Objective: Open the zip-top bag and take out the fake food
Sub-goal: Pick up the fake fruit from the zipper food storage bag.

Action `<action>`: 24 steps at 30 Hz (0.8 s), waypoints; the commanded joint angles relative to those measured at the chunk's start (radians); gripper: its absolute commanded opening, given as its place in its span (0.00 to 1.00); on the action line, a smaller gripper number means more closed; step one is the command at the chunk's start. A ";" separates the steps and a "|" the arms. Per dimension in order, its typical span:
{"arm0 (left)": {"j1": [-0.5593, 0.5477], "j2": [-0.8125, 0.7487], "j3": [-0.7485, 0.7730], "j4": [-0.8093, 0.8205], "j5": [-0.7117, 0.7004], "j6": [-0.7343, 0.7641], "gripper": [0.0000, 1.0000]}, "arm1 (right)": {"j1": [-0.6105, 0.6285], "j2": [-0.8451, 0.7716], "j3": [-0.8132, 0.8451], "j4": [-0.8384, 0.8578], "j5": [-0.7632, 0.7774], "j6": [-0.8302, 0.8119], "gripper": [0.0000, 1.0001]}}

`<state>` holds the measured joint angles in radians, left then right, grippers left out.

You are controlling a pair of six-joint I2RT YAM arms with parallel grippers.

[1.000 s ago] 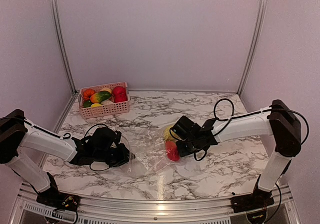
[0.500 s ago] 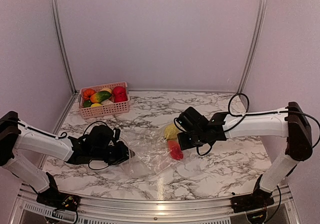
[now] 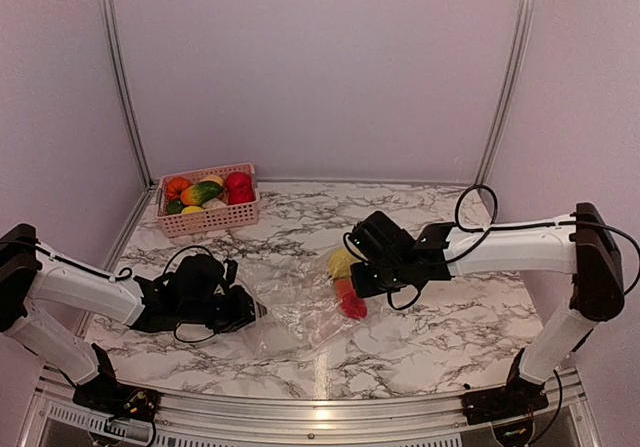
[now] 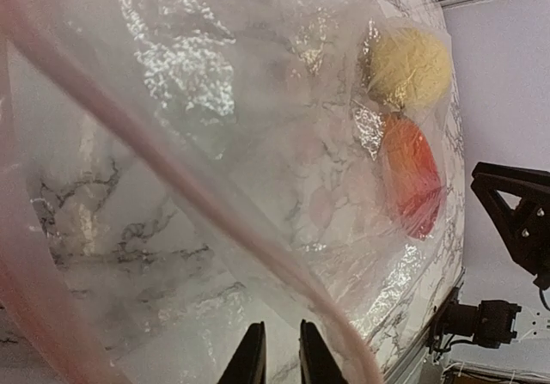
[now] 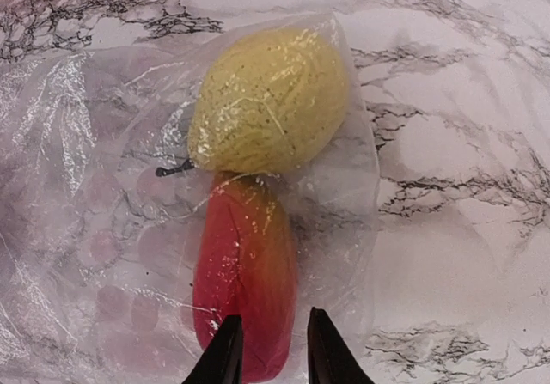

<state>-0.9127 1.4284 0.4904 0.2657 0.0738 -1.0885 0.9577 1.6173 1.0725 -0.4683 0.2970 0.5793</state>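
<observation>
Since a second ago my left gripper [image 3: 250, 313] has hardly moved, and the left end of the zip-top bag [image 3: 295, 302] has stayed in place. On the right, my arm has lifted and drawn back a little, its elbow now farther right. The fake food [image 3: 349, 302] has hardly shifted.

The bag lies between my two arms, its long axis running left to right and angling slightly away toward the right. The zip strip [image 4: 172, 178] is at the left end, lifted off the marble. The food sits at the right end, still inside the film. The yellow piece [image 5: 268, 100] is the farther one. The red piece [image 5: 245, 272] touches it on the near side, its long axis running roughly near to far.

My left arm reaches low and rightward, forearm close to the table. Its jaws are almost together and sit inside the bag's open left end. My right arm reaches leftward from a raised elbow, wrist tipped down over the food. The right gripper [image 5: 273, 350] has its jaws narrowly parted, above the near end of the red piece. I cannot tell whether the tips touch the film.

The pink basket [image 3: 210, 220] stands at the back left, well apart.
</observation>
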 commanded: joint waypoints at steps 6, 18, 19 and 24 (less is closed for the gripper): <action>-0.006 0.062 -0.030 0.086 0.008 -0.014 0.15 | -0.005 0.080 0.000 0.090 -0.036 0.033 0.22; -0.005 0.090 -0.061 0.116 0.007 -0.028 0.15 | -0.022 0.122 -0.061 0.144 -0.059 0.054 0.19; -0.004 0.093 -0.062 0.118 0.008 -0.029 0.15 | -0.022 0.126 -0.063 0.145 -0.061 0.055 0.18; -0.006 0.099 -0.071 0.122 0.006 -0.031 0.15 | -0.022 0.137 -0.072 0.139 -0.039 0.070 0.16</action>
<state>-0.9127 1.5120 0.4339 0.3580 0.0784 -1.1175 0.9421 1.7134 1.0271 -0.3130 0.2554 0.6266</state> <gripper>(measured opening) 0.149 0.168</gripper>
